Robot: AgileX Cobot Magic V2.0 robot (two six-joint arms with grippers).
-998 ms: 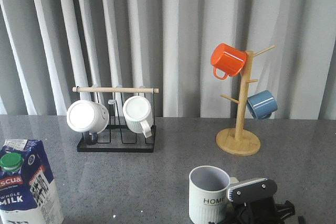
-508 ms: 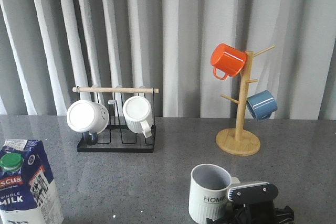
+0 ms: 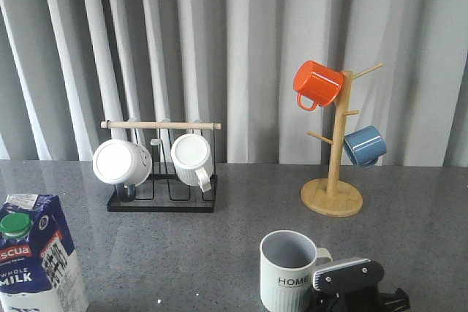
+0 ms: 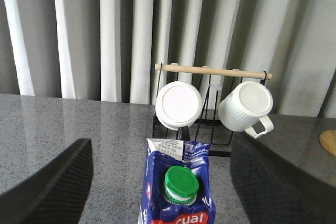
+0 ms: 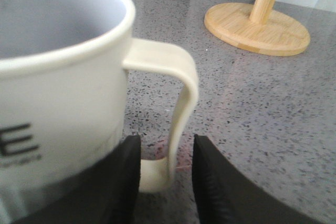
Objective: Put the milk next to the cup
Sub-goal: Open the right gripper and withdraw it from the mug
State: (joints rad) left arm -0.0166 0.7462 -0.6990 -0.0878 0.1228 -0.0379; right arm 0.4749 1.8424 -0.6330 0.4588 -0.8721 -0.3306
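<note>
The milk [image 3: 33, 264], a blue-and-white carton with a green cap, stands upright at the table's front left. In the left wrist view the milk [image 4: 181, 198] lies between the wide-apart fingers of my left gripper [image 4: 160, 142], which is open and does not touch it. The cup [image 3: 287, 277], a ribbed mug lettered "HOME", stands at the front centre-right. My right gripper [image 3: 349, 281] is right beside it. In the right wrist view the cup [image 5: 58, 77] fills the left part of the frame, and its handle sits between the fingers of my right gripper [image 5: 166, 148] with a small gap.
A black wire rack [image 3: 162, 201] with a wooden bar holds two plain white mugs at the back left. A wooden mug tree [image 3: 333, 196] at the back right carries an orange mug [image 3: 316, 83] and a blue mug [image 3: 364, 145]. A grey curtain hangs behind.
The cup has shifted slightly left and toward the front edge. My right gripper has barely moved in the front view. The milk has not moved.
</note>
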